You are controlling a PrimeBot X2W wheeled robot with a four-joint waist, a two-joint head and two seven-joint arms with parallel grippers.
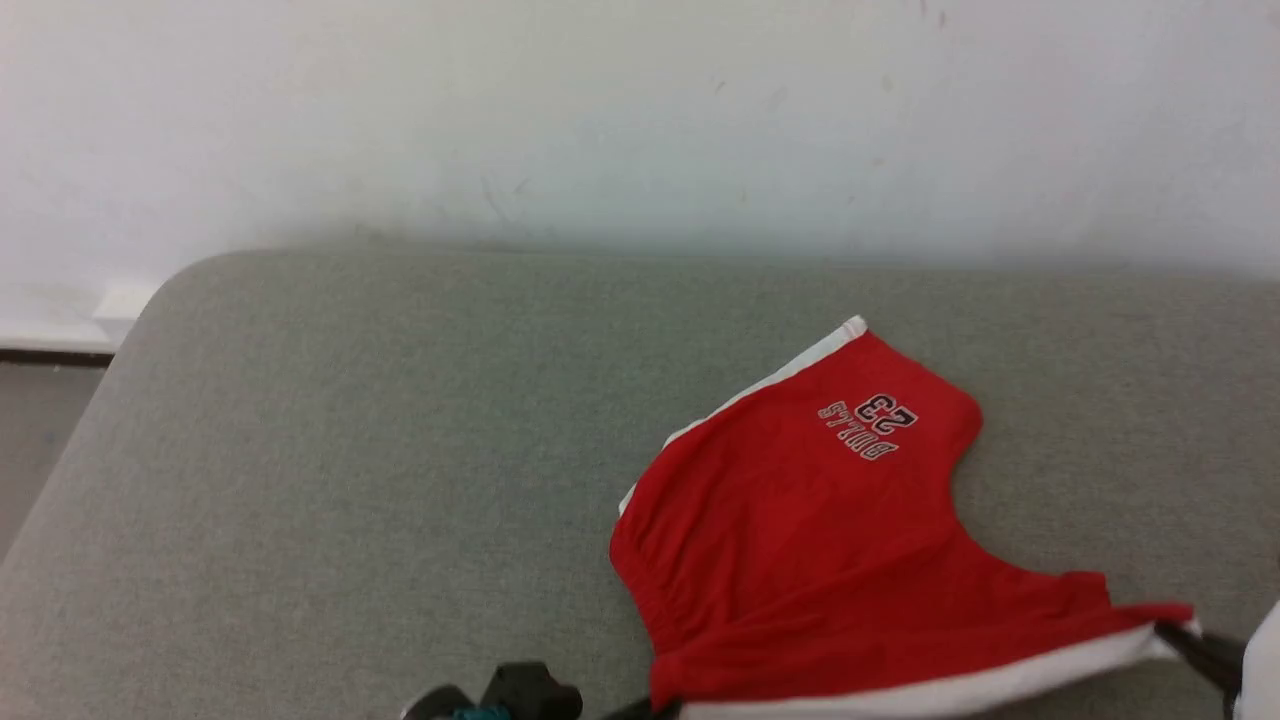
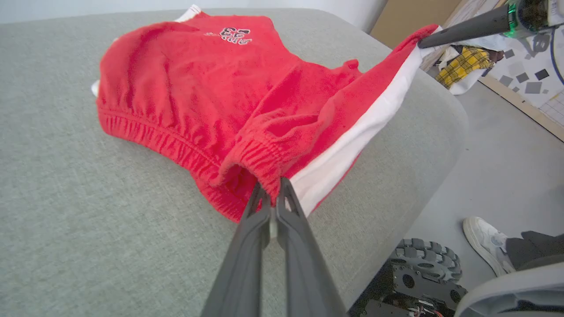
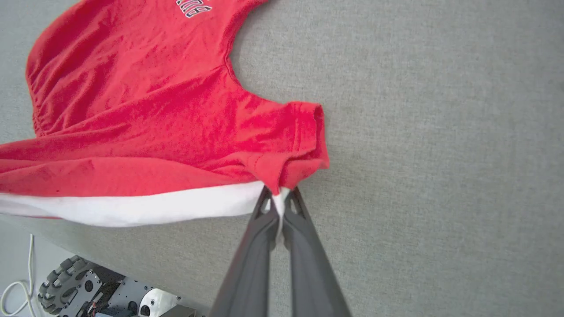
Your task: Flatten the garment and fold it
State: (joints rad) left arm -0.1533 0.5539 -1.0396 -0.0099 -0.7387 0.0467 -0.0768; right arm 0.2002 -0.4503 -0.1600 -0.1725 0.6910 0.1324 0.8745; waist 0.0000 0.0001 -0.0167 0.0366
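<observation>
Lying L-R, garment [image 1: 800, 540] w/ waistband [image 1: 640, 572] left

The only lettering is on the shorts [image 1: 800, 540]: a small print [image 1: 868, 427] near one leg hem, in dark and pale characters on the red cloth. In the head view it lies upside down and on a slight slant, with the number "23" higher in the picture and the word "BULLS" just under it. In the left wrist view the same print [image 2: 229, 35] sits at the far end of the shorts [image 2: 185, 97]; it is too small and foreshortened to read surely, though two digits can be made out. In the right wrist view the top edge cuts the print [image 3: 194, 8], and the few letter parts that show cannot be read.
</observation>
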